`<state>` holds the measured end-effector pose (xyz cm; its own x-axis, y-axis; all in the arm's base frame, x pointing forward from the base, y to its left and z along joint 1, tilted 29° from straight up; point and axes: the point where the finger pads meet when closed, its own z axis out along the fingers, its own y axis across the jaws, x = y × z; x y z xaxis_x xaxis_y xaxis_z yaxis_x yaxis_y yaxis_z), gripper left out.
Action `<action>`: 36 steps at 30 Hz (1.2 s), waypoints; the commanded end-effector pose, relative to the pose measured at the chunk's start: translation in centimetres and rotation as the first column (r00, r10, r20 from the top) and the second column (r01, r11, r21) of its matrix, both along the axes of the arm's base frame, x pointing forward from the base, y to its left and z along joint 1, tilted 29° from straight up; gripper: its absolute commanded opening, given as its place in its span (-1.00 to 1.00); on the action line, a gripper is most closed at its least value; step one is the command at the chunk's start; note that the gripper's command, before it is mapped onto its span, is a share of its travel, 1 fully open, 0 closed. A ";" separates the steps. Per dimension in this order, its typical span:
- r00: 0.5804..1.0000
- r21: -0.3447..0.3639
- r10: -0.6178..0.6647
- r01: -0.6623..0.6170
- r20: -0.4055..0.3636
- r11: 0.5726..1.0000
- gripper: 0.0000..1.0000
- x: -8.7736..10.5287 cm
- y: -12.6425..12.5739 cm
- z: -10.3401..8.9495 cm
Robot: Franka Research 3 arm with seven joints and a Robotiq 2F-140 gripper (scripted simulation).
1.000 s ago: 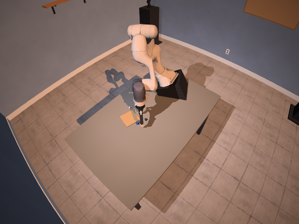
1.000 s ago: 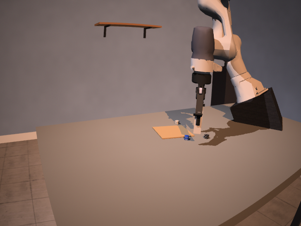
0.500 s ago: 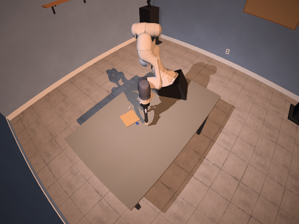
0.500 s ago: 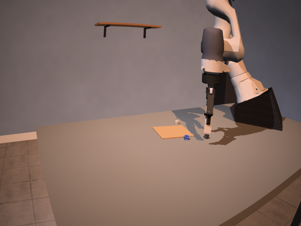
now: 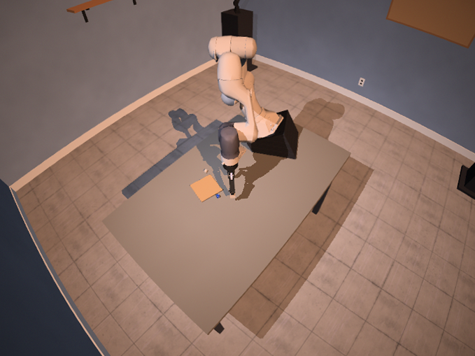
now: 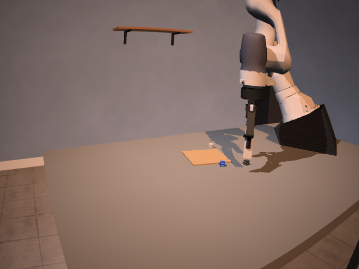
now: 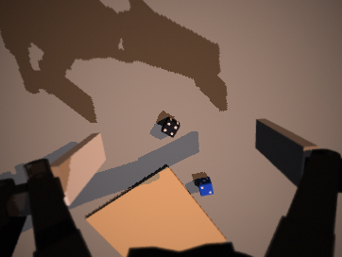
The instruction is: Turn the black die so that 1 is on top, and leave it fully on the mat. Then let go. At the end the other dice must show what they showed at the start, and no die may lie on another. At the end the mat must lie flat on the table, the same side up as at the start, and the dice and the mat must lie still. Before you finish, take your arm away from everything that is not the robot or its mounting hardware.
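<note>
In the top view, the orange mat (image 5: 206, 188) is seen lying flat near the middle of the grey table (image 5: 241, 250), with the gripper (image 5: 232, 194) lowered just off the mat's 3 o'clock corner; the black die is hidden beneath the arm here, a blue die (image 5: 217, 196) is made out at the mat's near corner and a white die (image 5: 205, 170) lies off its far edge, apart from the mat. In the exterior view, the black die (image 6: 246, 162) is found on bare table at the mat's 3 o'clock, well off it, directly below the descending fingertip (image 6: 247, 150), which suggests an approach for a grasp. In the wrist view, the black die (image 7: 170, 126) sits close to centre, showing four pips upward, while the pale finger (image 7: 80, 162) at 8 o'clock and the dark finger (image 7: 283, 148) at 3 o'clock are spread to their full width with nothing between them, presumably so that the die can be straddled. The blue die (image 7: 204, 186) lies at 5 o'clock of the black one, just beside the mat edge, so a careful descent is judged necessary to leave it undisturbed.
</note>
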<state>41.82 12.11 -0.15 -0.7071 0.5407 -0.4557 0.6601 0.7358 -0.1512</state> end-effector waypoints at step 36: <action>1.000 0.001 -0.005 0.005 0.004 1.000 1.00 -1.3 1.9 4.3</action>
<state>41.54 14.10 3.35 -0.7037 0.5379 -0.4643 0.6542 0.7454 -0.1279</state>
